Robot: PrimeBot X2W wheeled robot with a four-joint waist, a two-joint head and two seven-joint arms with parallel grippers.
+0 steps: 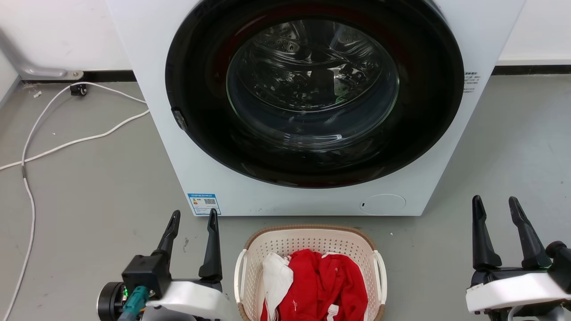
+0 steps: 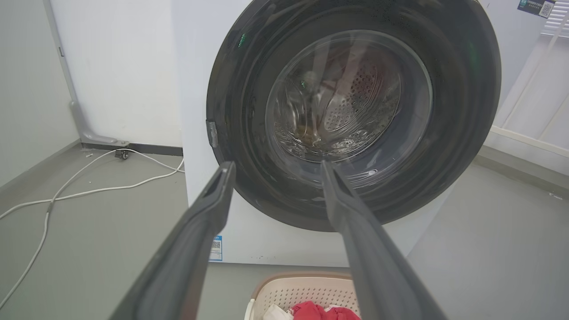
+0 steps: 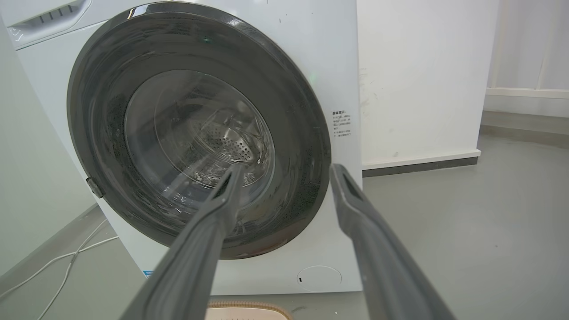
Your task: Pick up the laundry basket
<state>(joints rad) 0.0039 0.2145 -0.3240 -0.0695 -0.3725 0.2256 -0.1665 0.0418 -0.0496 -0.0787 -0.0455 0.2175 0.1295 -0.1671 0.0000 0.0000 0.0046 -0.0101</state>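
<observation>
Laundry basket [image 1: 312,244], where is it?

On the floor [image 1: 89,191], just in front of the washing machine [image 1: 178,165], below its round door [image 1: 200,80]. It has cream sides full of holes, a brown rim and white handles.

What is the room like?

Smooth grey floor, with a white wall [image 1: 58,35] behind the machine. A white cable [image 1: 67,143] trails over the floor to the machine's left.

What is in the basket?

A red garment [image 1: 325,281], heaped against a white garment [image 1: 275,276] on the cable side.

And inside the machine?

The door is closed. A metal drum shows through the glass, but I cannot tell its contents.

The grippers?

The left gripper [image 1: 194,214] is before the machine's left corner, and the right gripper [image 1: 495,199] is off its right side. Both are spread wide, holding nothing, fingers clear of the basket.
</observation>
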